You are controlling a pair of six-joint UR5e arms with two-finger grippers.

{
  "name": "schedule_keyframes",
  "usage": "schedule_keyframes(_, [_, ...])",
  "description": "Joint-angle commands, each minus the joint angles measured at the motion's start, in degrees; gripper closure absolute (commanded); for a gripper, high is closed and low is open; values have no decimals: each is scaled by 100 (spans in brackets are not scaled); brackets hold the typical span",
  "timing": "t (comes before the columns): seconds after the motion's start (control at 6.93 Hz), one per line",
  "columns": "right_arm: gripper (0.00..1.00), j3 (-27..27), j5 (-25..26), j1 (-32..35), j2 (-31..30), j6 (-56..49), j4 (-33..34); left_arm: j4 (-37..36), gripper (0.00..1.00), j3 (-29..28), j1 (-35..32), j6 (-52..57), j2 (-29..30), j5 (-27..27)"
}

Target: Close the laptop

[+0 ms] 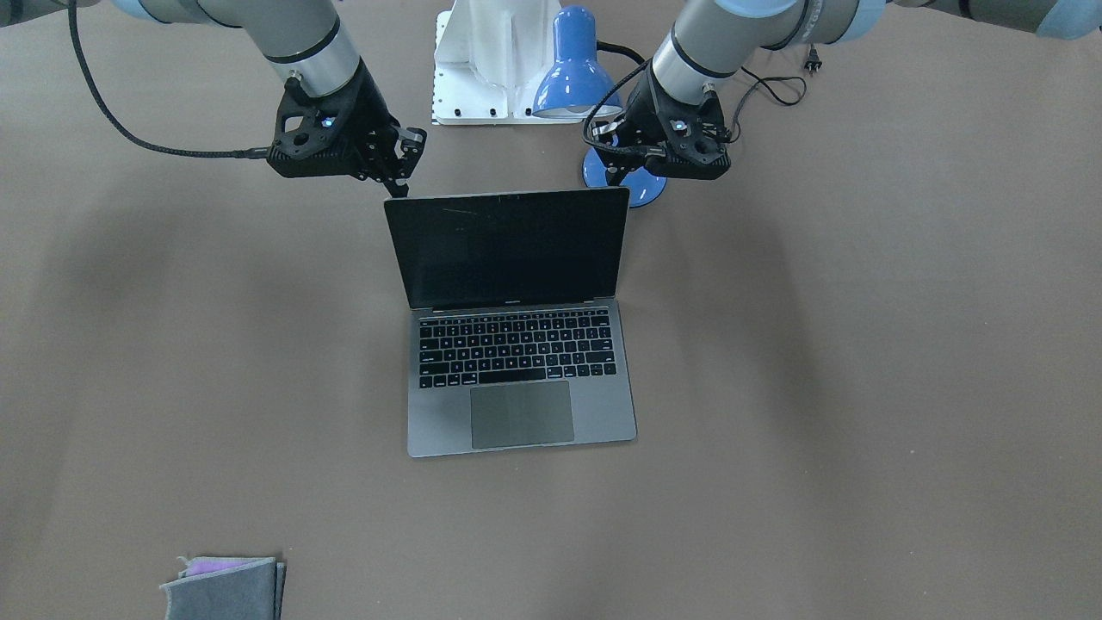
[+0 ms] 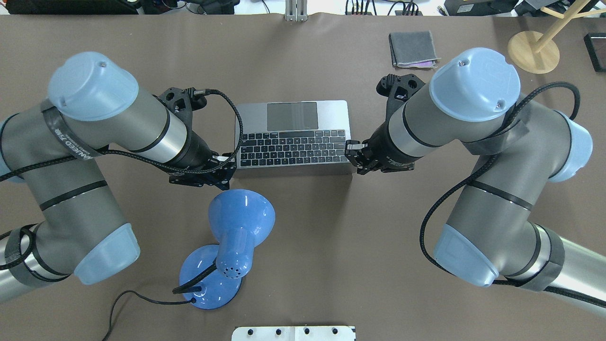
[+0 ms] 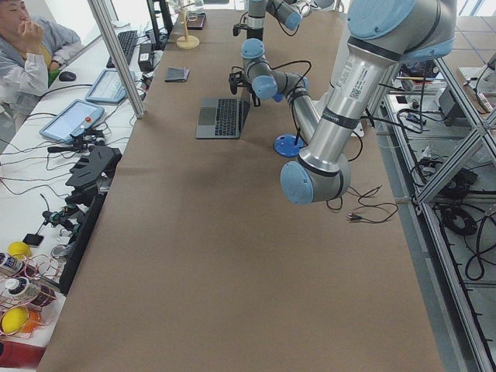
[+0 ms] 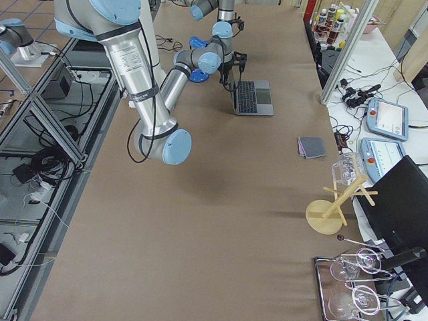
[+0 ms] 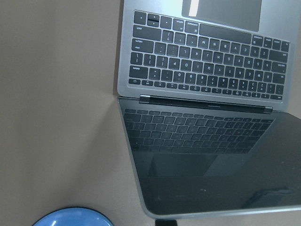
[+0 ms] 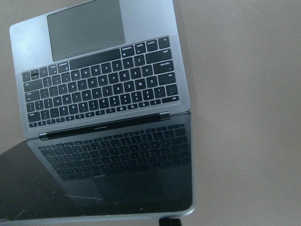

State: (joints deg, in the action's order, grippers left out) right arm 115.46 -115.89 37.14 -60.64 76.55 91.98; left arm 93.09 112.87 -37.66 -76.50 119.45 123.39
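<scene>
The space-grey laptop (image 1: pixel 516 344) stands open in the middle of the table, its black screen upright and its keys and trackpad bare; it also shows in the overhead view (image 2: pixel 293 142). My right gripper (image 1: pixel 398 188) is at the lid's top corner on my right, fingers together and pointing down, holding nothing. My left gripper (image 1: pixel 616 176) is at the lid's other top corner, also shut and empty. Each wrist view looks down on the screen and keyboard (image 5: pixel 207 70) (image 6: pixel 103 94), with one dark fingertip at the lower edge.
A blue desk lamp (image 2: pixel 236 222) stands just behind the lid beside my left gripper, its cord trailing back. A folded grey cloth (image 2: pixel 413 48) lies at the table's far right. A wooden stand (image 2: pixel 532 45) is in the far right corner. A white base plate (image 1: pixel 482 60) sits behind the lamp.
</scene>
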Motion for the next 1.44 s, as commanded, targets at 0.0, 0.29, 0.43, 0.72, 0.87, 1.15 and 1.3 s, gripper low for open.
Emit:
schedule_keyframes(0.0, [100, -399, -39, 249, 296, -26, -14, 7, 100, -300, -319, 213, 210, 18])
schedule_keyframes(0.29, [100, -856, -126, 512, 622, -78, -14, 42, 100, -930, -662, 241, 752, 27])
schedule_keyframes(0.43, [100, -1267, -257, 679, 876, -201, -23, 182, 100, -1195, -768, 458, 834, 18])
schedule_keyframes(0.72, [100, -2234, -373, 864, 1124, -220, -844, 961, 100, -2054, -865, 461, 930, 18])
schedule_keyframes(0.87, [100, -2743, -373, 865, 1281, -228, -1127, 1252, 100, -2416, -865, 461, 1001, -69])
schedule_keyframes(1.15, [100, -3649, -382, 882, 1702, -237, -1480, 1762, 100, -3259, -857, 452, 1299, -245])
schedule_keyframes(1.3, [100, -3949, -382, 891, 1766, -237, -1682, 1930, 100, -3568, -857, 452, 1396, -402])
